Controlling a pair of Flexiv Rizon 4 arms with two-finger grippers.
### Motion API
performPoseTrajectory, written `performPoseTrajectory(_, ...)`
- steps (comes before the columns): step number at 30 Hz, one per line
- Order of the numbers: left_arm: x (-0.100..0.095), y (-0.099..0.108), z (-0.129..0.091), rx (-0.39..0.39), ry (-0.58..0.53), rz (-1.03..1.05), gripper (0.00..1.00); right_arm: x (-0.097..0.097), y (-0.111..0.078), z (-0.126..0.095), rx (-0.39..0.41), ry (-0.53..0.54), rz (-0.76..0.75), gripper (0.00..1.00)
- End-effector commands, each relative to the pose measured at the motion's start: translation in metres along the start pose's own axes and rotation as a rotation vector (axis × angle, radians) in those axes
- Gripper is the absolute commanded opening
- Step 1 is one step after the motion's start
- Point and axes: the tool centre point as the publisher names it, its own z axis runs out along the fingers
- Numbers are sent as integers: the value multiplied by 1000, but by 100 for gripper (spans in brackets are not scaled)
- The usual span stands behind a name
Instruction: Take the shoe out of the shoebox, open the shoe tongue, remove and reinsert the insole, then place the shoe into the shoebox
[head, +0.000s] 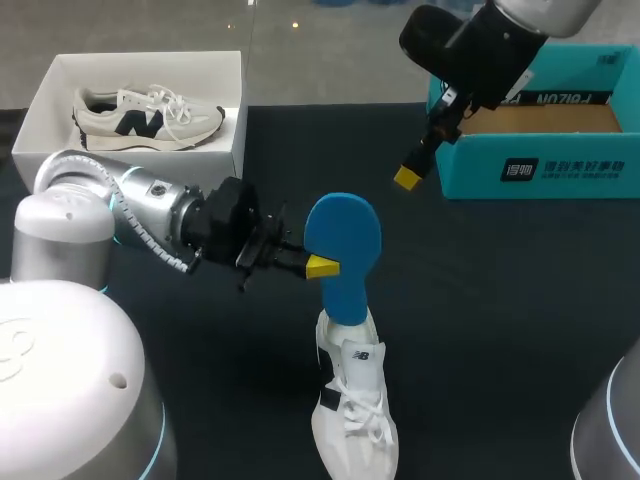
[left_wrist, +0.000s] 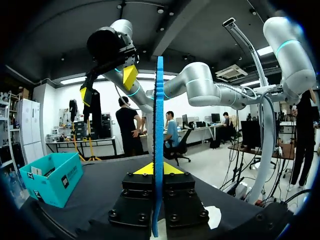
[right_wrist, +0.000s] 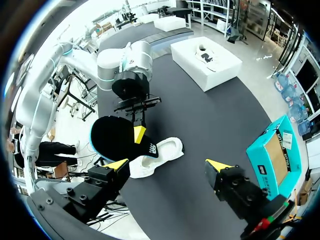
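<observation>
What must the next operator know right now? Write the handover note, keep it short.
Left gripper: shut on the blue insole, held upright, lower end at the opening of the white shoe.
Right gripper: open, in the air near the teal shoebox, holding nothing.
Done: white shoe out, on the table.
To do: seat the blue insole fully, then put the white shoe into the white shoebox.

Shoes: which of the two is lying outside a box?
The white shoe with a black patch, on the black table; the other shoe, with dark markings, sits inside the white box.
</observation>
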Motion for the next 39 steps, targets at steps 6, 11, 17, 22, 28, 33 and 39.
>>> performPoseTrajectory(6,-3,3,1,11,33,52,0,-1,1,1,3,1,1,100)
performPoseTrajectory(11,-3,3,1,11,33,52,0,-1,1,1,3,1,1,100)
performPoseTrajectory(17,-7,2,0,-22,33,-68,0,-1,1,1,3,1,1,100)
performPoseTrajectory(22,-9,-2,1,6,-34,-324,0,-1,1,1,3,1,1,100)
performPoseTrajectory(28,-11,-4,2,-27,-77,-533,0,-1,1,1,3,1,1,100)
performPoseTrajectory(33,-18,-2,0,-46,-102,-680,0,-1,1,1,3,1,1,100)
performPoseTrajectory(39,-36,11,-5,-36,-119,-840,0,-1,1,1,3,1,1,100)
